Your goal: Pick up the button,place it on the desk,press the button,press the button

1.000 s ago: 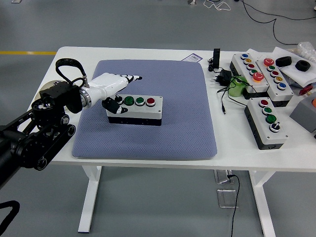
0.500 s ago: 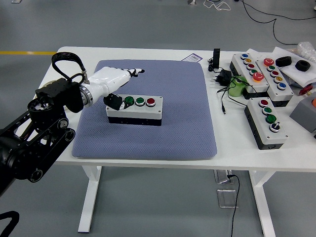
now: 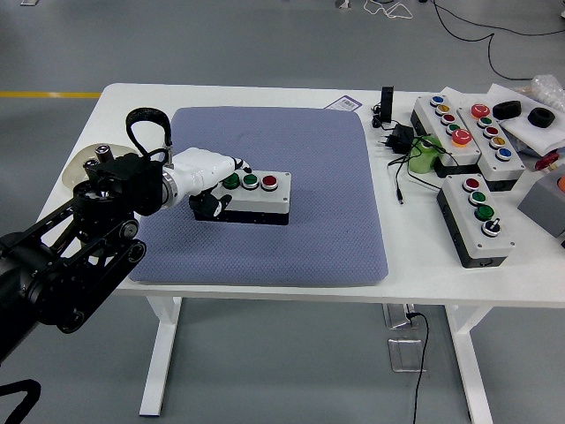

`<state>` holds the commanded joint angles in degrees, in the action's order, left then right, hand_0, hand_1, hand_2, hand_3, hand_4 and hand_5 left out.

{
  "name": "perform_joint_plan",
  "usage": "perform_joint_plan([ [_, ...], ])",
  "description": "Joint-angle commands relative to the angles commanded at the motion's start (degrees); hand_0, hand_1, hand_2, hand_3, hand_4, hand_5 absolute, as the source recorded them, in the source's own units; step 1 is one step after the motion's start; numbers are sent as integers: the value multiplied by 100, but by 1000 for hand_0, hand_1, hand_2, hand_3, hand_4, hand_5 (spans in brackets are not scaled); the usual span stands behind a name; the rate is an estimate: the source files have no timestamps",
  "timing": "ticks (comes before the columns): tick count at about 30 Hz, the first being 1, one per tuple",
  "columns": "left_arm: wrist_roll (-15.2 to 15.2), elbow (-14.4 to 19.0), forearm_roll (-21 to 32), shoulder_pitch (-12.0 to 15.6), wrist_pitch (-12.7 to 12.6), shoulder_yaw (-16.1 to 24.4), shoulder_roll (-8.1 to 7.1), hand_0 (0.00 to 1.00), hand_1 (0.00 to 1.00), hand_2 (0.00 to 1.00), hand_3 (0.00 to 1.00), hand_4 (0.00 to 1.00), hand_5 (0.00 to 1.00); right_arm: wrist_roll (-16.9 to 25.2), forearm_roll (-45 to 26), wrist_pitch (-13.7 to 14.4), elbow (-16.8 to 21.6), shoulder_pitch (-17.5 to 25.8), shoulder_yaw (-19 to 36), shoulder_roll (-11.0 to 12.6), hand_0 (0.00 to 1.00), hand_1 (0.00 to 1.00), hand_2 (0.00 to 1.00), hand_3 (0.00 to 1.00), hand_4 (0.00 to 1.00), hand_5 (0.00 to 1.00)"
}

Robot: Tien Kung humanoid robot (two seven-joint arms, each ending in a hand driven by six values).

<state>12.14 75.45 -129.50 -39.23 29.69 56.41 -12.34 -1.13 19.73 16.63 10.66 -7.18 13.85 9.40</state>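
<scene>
A white button box [image 3: 258, 200] with a black base lies on the blue-grey mat [image 3: 300, 238]; two green buttons [image 3: 250, 181] and a red button [image 3: 269, 182] show on its top. My left hand [image 3: 222, 185], white with dark fingertips, sits on the box's left end. Its fingers [image 3: 237, 165] lie curled over the top there and its thumb [image 3: 207, 205] presses the front face, so it is shut on the box. The leftmost controls are hidden under the hand. My right arm is out of view.
At the right of the white table [image 3: 415, 269] lie three more button boxes [image 3: 477, 218], [image 3: 450, 124], [image 3: 492, 128], a black plug adapter with cable [image 3: 402, 138] and a green item [image 3: 424, 155]. Black parts [image 3: 521, 113] rest on a white sheet at the far right.
My left hand has moved across onto the box's left end. Its fingers have curled over the top and its thumb has gone to the front. The box has not moved.
</scene>
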Motion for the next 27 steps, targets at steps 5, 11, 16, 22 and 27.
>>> perform_joint_plan([
  [5, -17, 5, 10, -7, 9, -51, -13, 65, 2, 53, 919, 446, 2, -2, -3, 0, -4, -1, -17, 2, 637, 533, 555, 635, 235, 244],
  [11, -7, -49, 22, 24, 6, -163, 56, 66, 2, 53, 916, 445, 2, -1, 4, 4, -8, -7, -4, 4, 637, 533, 555, 635, 235, 244],
  [16, 20, -204, 25, -30, 38, -291, 107, 65, 2, 52, 916, 446, 2, -2, 16, 6, -8, -13, 6, 6, 637, 533, 555, 635, 235, 244],
  [22, 33, -289, 40, -31, 226, -333, 108, 66, 2, 53, 916, 451, 2, 2, 27, 9, -7, -11, 22, 7, 636, 533, 555, 635, 235, 244],
  [27, -25, -226, 70, -17, -110, -303, 113, 59, 2, 48, 909, 460, 2, 2, 19, 10, -8, -6, 9, 7, 637, 532, 554, 635, 235, 244],
])
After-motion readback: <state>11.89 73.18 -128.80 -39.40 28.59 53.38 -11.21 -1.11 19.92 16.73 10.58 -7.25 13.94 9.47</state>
